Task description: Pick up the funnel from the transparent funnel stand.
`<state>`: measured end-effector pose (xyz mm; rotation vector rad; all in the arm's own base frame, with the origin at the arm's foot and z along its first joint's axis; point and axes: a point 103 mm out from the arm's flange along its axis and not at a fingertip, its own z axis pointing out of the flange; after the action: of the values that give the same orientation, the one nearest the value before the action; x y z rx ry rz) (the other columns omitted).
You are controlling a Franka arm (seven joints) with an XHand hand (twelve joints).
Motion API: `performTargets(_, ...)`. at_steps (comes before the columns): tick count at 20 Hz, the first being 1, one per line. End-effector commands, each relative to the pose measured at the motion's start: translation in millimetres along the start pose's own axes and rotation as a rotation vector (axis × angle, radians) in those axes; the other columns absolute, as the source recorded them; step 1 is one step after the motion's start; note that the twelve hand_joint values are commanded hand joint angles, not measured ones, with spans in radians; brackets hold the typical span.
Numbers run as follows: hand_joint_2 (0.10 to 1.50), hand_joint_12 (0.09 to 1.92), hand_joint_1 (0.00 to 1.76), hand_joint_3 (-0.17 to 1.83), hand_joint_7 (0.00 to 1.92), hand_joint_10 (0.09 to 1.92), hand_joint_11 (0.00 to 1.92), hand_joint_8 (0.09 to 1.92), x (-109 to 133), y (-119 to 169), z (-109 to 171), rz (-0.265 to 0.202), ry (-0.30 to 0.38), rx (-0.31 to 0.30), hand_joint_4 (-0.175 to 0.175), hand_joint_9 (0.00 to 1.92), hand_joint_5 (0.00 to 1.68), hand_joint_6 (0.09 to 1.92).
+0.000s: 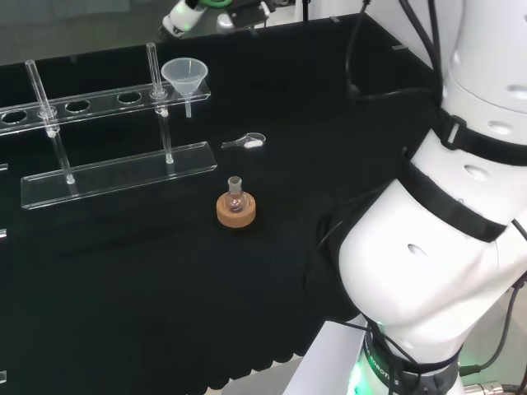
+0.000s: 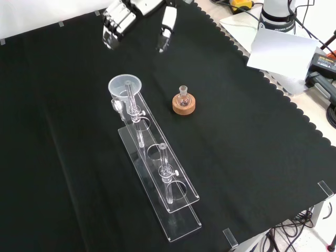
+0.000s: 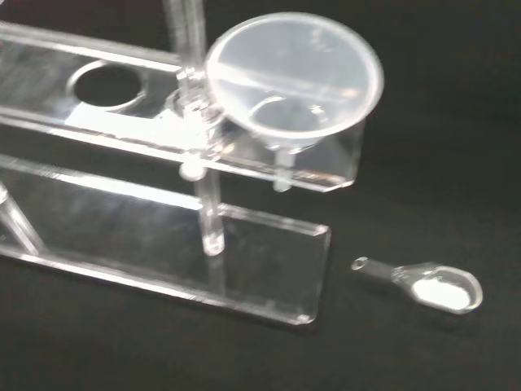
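On the bench, front view, near to far: the transparent funnel stand (image 2: 157, 178) runs away from the camera, and the funnel (image 2: 125, 86) sits in its far-end hole, stem hanging through the upper shelf, cone above it. Stand's other holes look vacant. Right of the funnel, well apart: a small flask (image 2: 183, 93) on a cork ring (image 2: 184, 104); can't tell what's in it, if anything. A small clear scoop (image 3: 423, 283) lies on the cloth near the stand's end, with something white in its bowl. Farthest: robot hand (image 2: 119, 18), above and beyond the funnel, fingers spread apart, holding nothing.

My read: reach phase. Come down over the cone, pinch the rim or the cone wall, then lift straight up so the stem clears the hole. Avoid the upright post (image 2: 130, 97) right beside the funnel; bumping it could shift the stand.
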<state>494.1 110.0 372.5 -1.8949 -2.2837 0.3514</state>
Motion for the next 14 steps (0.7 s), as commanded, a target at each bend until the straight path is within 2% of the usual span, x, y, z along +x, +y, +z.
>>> performTargets(1, 0.95, 1.55, 0.57, -0.17, 0.00, 0.67, 0.00, 0.18, -12, 41, 24, 0.090, 0.012, 0.210, -0.003, 0.00, 0.09, 0.09)
performTargets(4, 0.92, 1.57, 0.59, -0.17, 0.00, 0.63, 0.01, 0.09, -15, 47, 29, 0.099, 0.015, 0.225, -0.009, 0.00, 0.04, 0.09)
performTargets(14, 0.88, 1.59, 0.63, -0.17, 0.00, 0.68, 0.06, 0.09, -13, 55, 39, 0.099, -0.004, 0.251, -0.044, 0.00, 0.03, 0.09)
